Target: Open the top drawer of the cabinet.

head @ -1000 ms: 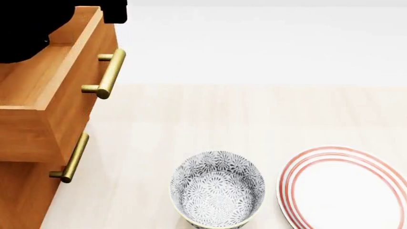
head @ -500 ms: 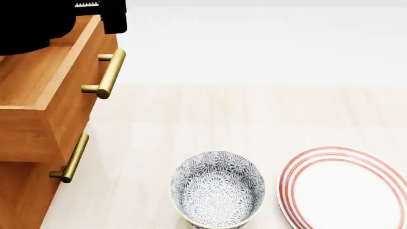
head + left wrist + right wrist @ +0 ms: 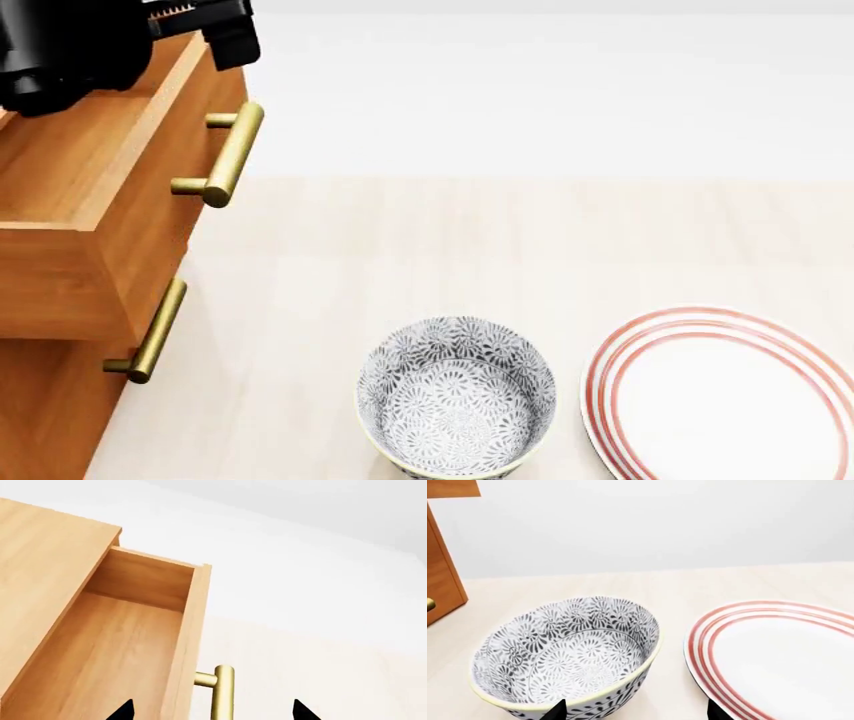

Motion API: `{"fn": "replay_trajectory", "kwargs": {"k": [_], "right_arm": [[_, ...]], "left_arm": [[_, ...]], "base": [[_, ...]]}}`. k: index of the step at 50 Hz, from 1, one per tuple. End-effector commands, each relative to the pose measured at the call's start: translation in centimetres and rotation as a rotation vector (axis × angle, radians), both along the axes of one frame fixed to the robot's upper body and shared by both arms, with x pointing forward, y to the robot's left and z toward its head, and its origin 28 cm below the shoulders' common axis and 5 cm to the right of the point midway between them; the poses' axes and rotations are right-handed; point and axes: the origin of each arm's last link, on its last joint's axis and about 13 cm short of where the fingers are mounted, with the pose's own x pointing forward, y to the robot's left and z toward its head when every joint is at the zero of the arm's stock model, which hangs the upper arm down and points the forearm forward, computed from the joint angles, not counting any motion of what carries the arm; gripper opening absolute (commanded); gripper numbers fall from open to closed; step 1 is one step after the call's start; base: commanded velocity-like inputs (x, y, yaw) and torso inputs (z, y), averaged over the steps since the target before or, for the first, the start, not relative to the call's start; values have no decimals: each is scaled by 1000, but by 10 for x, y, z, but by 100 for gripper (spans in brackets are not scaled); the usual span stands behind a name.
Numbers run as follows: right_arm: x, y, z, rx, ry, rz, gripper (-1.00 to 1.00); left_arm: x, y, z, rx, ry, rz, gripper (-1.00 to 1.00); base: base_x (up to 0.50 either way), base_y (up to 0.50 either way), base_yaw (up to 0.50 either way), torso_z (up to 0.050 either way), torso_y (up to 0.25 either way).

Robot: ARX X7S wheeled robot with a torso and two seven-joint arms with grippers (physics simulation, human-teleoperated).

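The orange-brown cabinet (image 3: 40, 400) fills the left edge of the head view. Its top drawer (image 3: 80, 170) stands pulled out, its bare wooden inside (image 3: 113, 650) showing. The drawer's brass bar handle (image 3: 230, 155) is free; nothing grips it. My left gripper (image 3: 200, 25) hovers above the drawer's far corner, open. In the left wrist view its dark fingertips (image 3: 125, 711) are wide apart, with the handle (image 3: 223, 692) seen beyond them. My right gripper (image 3: 635, 711) is open too, low over the floor between bowl and plate, and out of the head view.
A second brass handle (image 3: 154, 335) marks the drawer below. A grey patterned bowl (image 3: 457, 395) sits on the pale wooden surface right of the cabinet. A white plate with red rings (image 3: 727, 395) lies beside it at the right edge.
My left arm has brought its gripper further into the head view over the open drawer. The drawer, bowl and plate have stayed put.
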Motion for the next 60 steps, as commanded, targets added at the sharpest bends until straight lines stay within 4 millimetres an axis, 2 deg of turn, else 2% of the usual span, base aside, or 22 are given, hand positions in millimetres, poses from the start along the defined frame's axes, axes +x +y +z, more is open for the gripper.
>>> {"fn": "replay_trajectory", "kwargs": {"k": [1, 18, 32, 40, 60], "right_arm": [[2, 0, 2, 7, -15, 0, 100], [1, 1, 1, 8, -13, 5, 100], [1, 1, 0, 8, -9, 7, 100], [1, 1, 0, 9, -7, 9, 100], [1, 1, 0, 10, -5, 8, 100]], "left_arm": [[0, -7, 7, -96, 3, -4, 100], [0, -5, 8, -182, 21, 29, 100], [4, -3, -4, -179, 35, 54, 100], [5, -3, -16, -248, 80, 49, 100], [1, -16, -19, -297, 95, -94, 100]], "base": [[0, 0, 0, 0, 0], [0, 0, 0, 0, 0], [0, 0, 0, 0, 0], [0, 0, 0, 0, 0], [0, 0, 0, 0, 0]]}}
